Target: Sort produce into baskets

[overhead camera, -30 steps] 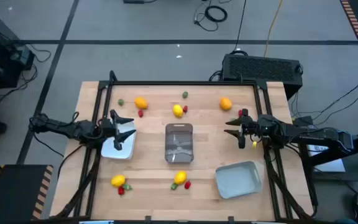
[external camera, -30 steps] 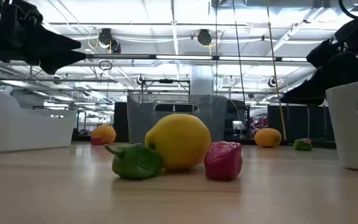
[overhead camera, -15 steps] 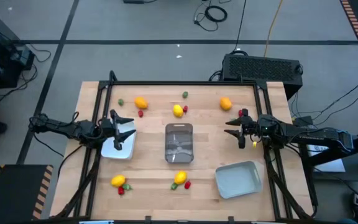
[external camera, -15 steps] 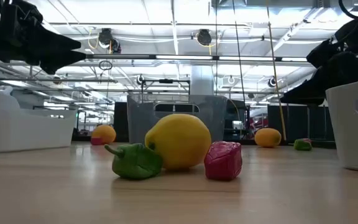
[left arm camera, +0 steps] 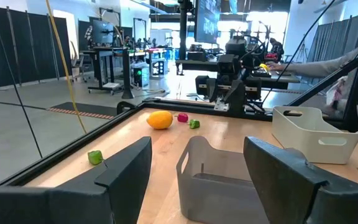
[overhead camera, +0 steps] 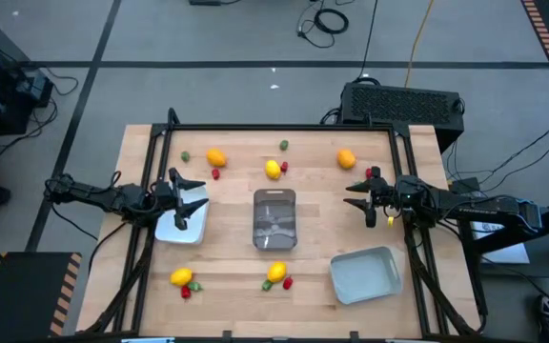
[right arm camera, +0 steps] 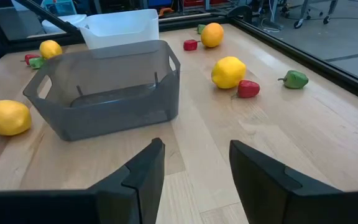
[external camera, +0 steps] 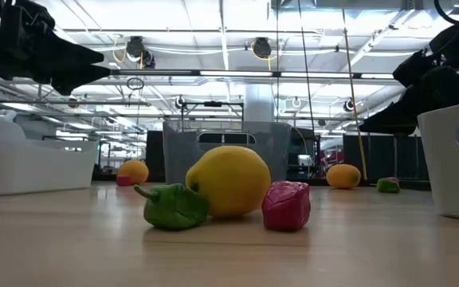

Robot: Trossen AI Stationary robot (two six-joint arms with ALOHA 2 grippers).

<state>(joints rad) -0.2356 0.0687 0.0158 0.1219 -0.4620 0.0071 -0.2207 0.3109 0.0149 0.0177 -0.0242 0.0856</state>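
**A:** Three bins and scattered fruit, from overhead. The clear bin (overhead camera: 275, 218) sits at table centre, the white tray (overhead camera: 181, 225) at nine o'clock from it, the grey-blue tray (overhead camera: 364, 274) toward five o'clock. Orange pieces (overhead camera: 216, 158) and a yellow one (overhead camera: 273, 170) lie along twelve o'clock; more yellow ones sit toward six and seven o'clock.

**B:** And the claws?

**A:** The left gripper (overhead camera: 187, 202) hangs over the white tray, fingers spread, nothing between them. The right gripper (overhead camera: 361, 198) is at three o'clock from the clear bin, also parted and empty.

**B:** The table-level view?

**A:** A yellow lemon (external camera: 228, 181) with a green piece (external camera: 172, 206) and a red piece (external camera: 285, 205) touching or just beside it. They look like light, hard, smooth toys. I'd take the lemon across its middle, since rounded ends could slip. The small pieces need a low, narrow pinch.

**B:** Left wrist?

**A:** Its fingers (left arm camera: 124, 170) stand wide apart, framing the clear bin, holding nothing. A small green piece (left arm camera: 95, 157) lies near the table edge.

**B:** Right wrist?

**A:** Its fingers (right arm camera: 146, 167) are likewise apart and empty, the clear bin ahead, and a yellow lemon (right arm camera: 228, 71) with a red piece (right arm camera: 248, 89) touching it. That pair may roll when nudged.
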